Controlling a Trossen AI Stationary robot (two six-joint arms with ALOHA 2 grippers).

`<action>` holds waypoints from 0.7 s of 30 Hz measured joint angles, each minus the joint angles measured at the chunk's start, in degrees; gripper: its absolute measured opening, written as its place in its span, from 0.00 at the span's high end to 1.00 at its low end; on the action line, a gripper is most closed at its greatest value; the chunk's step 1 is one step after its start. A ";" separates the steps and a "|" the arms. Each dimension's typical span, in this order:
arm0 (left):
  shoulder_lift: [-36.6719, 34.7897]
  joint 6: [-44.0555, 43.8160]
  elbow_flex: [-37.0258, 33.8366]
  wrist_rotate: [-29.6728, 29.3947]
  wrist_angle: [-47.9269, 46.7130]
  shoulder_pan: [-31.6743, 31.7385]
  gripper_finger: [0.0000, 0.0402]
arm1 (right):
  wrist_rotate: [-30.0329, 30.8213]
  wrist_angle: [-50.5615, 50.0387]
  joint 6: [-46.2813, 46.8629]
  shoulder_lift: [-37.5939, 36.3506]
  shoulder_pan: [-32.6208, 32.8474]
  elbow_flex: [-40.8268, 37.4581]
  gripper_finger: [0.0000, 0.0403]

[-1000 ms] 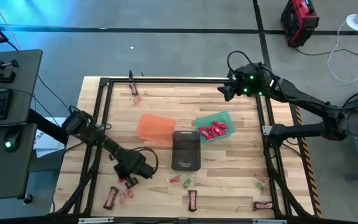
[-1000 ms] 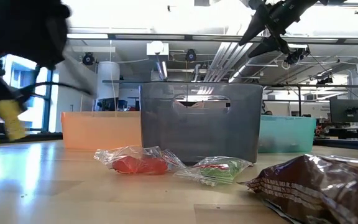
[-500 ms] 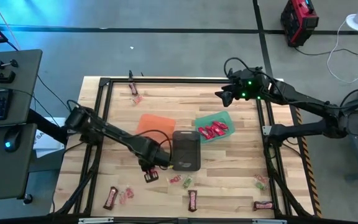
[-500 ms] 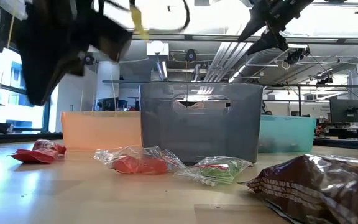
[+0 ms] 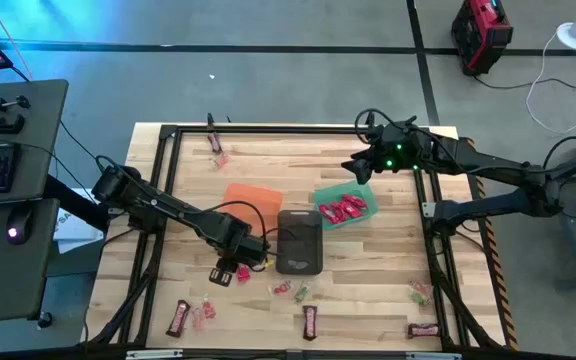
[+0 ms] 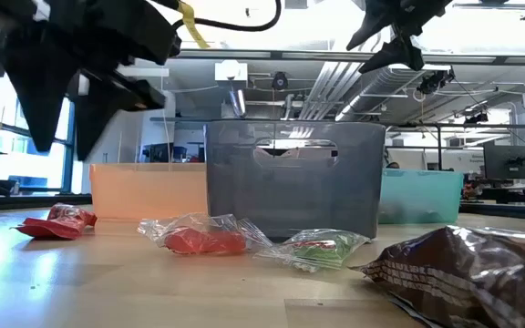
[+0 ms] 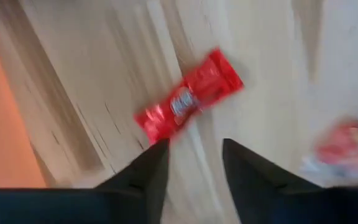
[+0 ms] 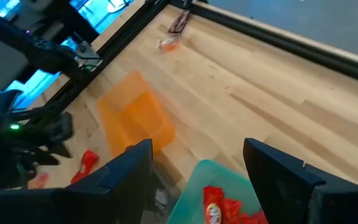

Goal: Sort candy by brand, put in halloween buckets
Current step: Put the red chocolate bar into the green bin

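Observation:
My left gripper [image 5: 230, 270] [image 7: 194, 163] is open, just above the table in front of the orange bucket. A red-wrapped candy [image 7: 188, 102] [image 5: 242, 272] lies flat on the wood just beyond its fingertips, now released, and it also shows in the low view [image 6: 57, 221]. My right gripper [image 5: 353, 165] [image 8: 197, 180] is partly open and empty, high over the far edge of the green bucket [image 5: 343, 205], which holds several red candies [image 8: 219, 208]. The orange bucket [image 5: 248, 203] stands left of the grey one.
Brown bars lie near the front edge [image 5: 178, 317] [image 5: 310, 320] [image 5: 423, 329] and at the far left [image 5: 211, 130]. Small pink and green pieces lie before the grey bucket [image 5: 293, 291] [image 6: 203, 239] [image 6: 322, 246], at front right [image 5: 420, 291] and front left [image 5: 204, 315].
My left gripper has swung from the near-left candies toward the dark grey bucket, then back a little to the left. The red candy has come along with it and now lies on the table. My right gripper has drifted slightly left over the green bucket.

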 joint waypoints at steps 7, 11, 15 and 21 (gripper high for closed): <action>-0.07 10.17 -4.56 -4.98 6.71 0.33 0.40 | 5.56 -1.01 4.73 0.00 5.02 0.00 0.39; -0.07 13.01 -6.80 -3.78 7.51 0.15 0.35 | 8.62 -1.26 6.18 0.00 6.99 0.00 0.39; -0.07 15.21 -9.43 -3.82 12.18 -0.15 0.35 | 10.53 -1.28 7.45 0.00 7.84 0.00 0.39; -0.04 15.37 -12.95 -4.07 17.20 -0.13 0.35 | 10.64 -1.73 7.90 0.00 7.84 0.00 0.39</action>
